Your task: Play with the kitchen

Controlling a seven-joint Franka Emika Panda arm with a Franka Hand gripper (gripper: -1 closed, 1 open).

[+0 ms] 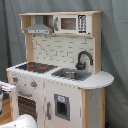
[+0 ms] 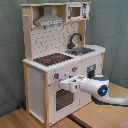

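Note:
The kitchen (image 1: 60,52) is a white and light-wood toy with a black-red hob (image 1: 35,66), black faucet (image 1: 84,59), sink (image 1: 70,75), grey hood (image 1: 39,29) and microwave cupboard (image 1: 70,23). In the second exterior view the kitchen (image 2: 50,45) stands at the left and middle. My white arm (image 2: 102,91) reaches in from the second exterior view's right. The gripper (image 2: 64,84) is at the top edge of the oven door (image 2: 62,99), just under the knobs (image 2: 56,76). Whether it touches the door is not visible. A white piece of the arm (image 1: 22,121) shows in the first exterior view's bottom left.
The kitchen stands on a wooden tabletop (image 2: 20,119) in front of a grey curtain (image 2: 11,50). A second cupboard door (image 1: 61,106) sits under the sink. The rounded counter end (image 1: 102,79) juts out beside the sink.

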